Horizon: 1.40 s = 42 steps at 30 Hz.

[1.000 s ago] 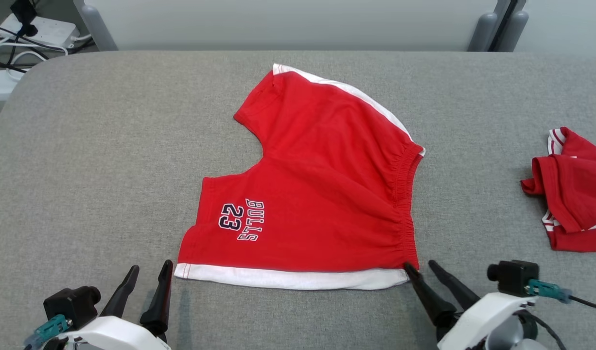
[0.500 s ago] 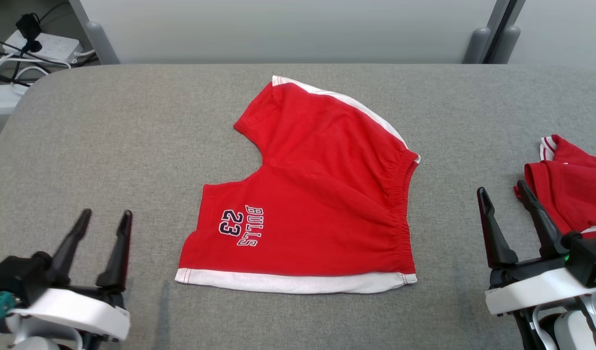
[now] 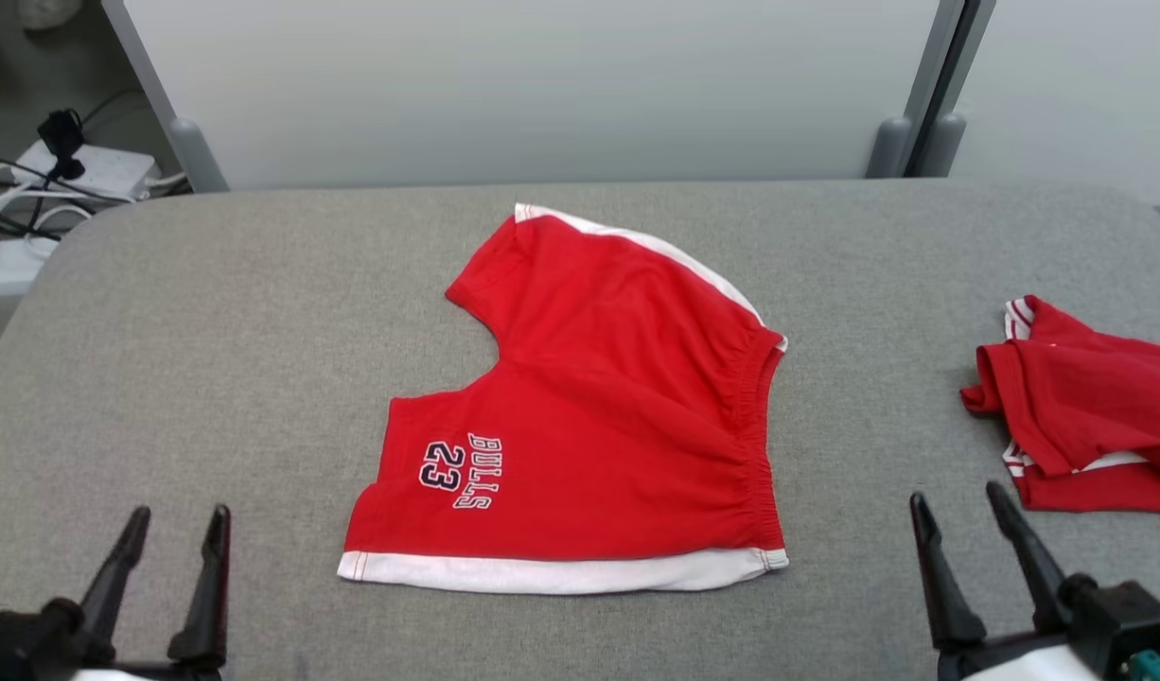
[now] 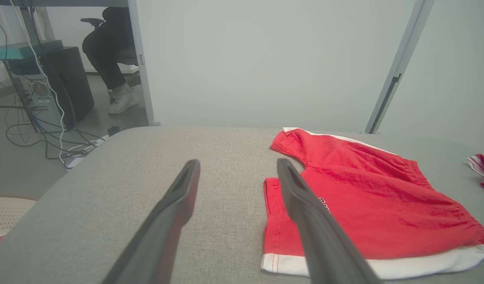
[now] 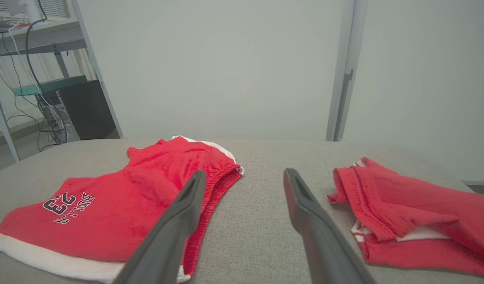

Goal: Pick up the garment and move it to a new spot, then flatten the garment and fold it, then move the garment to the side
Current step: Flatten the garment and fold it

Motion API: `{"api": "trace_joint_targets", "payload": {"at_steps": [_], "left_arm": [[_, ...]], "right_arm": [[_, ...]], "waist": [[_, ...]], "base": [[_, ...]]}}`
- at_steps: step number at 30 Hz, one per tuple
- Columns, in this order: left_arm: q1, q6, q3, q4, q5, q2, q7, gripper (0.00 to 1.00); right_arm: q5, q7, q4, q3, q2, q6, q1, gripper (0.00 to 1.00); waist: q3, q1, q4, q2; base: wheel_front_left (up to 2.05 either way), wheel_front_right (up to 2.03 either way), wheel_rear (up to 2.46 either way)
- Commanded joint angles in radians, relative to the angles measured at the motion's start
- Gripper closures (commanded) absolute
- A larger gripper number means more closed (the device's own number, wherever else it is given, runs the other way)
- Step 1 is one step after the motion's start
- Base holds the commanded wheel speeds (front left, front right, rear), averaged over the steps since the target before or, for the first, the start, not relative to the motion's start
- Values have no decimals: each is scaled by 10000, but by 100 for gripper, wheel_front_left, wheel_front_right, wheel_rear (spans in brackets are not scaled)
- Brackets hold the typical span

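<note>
Power strip (image 3: 93, 170) lies on the floor beyond the table's far left corner. I find my left gripper (image 3: 183, 515) at the near edge, toward the left corner, fingers spread with nothing between them, over the bare grey table (image 3: 211, 331). To its right and apart from it, the garment (image 3: 599, 416), a pair of red shorts with white trim and "BULLS 23" lettering, lies flat at mid-table. Its white hem runs along the near edge, its elastic waistband faces the right edge, and one leg reaches toward the far edge. My right gripper (image 3: 954, 494) stands at the near edge, right of the waistband and clear of the cloth, fingers spread and holding nothing. A second red garment (image 3: 1081, 407) lies loosely folded at the right edge.
</note>
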<state>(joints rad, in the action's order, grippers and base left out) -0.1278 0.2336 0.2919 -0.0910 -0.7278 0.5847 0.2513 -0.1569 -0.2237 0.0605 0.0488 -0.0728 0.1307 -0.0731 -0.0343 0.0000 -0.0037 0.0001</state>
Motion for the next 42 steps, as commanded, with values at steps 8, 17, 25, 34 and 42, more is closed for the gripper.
{"api": "trace_joint_targets", "payload": {"at_steps": [8, 17, 25, 34, 42], "left_arm": [[-304, -160, -531, -348, 220, 48, 104, 0], [-334, -262, -422, -369, 185, 92, 47, 0], [-159, -269, -211, -254, 213, 44, -125, 0], [367, -529, 102, -201, 250, 83, -431, 0], [1746, -956, 977, 441, -79, -421, -1799, 0]], "right_arm": [[30, 391, -834, 264, 129, 0, -882, 0], [-93, 499, -969, 334, 204, 0, -1085, 0], [-219, 448, -885, 329, 221, 0, -1138, 0], [-231, 523, -829, 410, 224, 0, -924, 0], [-116, 1326, -416, 1268, -92, 0, 466, 0]], "waist": [[540, 0, -98, -1], [573, 0, -104, -1], [591, 0, -53, -1], [457, 0, 50, -1], [-510, 0, 60, -1]], "base": [[0, 0, 0], [0, 0, 0], [0, 0, 0], [0, 0, 0], [0, 0, 0]]}}
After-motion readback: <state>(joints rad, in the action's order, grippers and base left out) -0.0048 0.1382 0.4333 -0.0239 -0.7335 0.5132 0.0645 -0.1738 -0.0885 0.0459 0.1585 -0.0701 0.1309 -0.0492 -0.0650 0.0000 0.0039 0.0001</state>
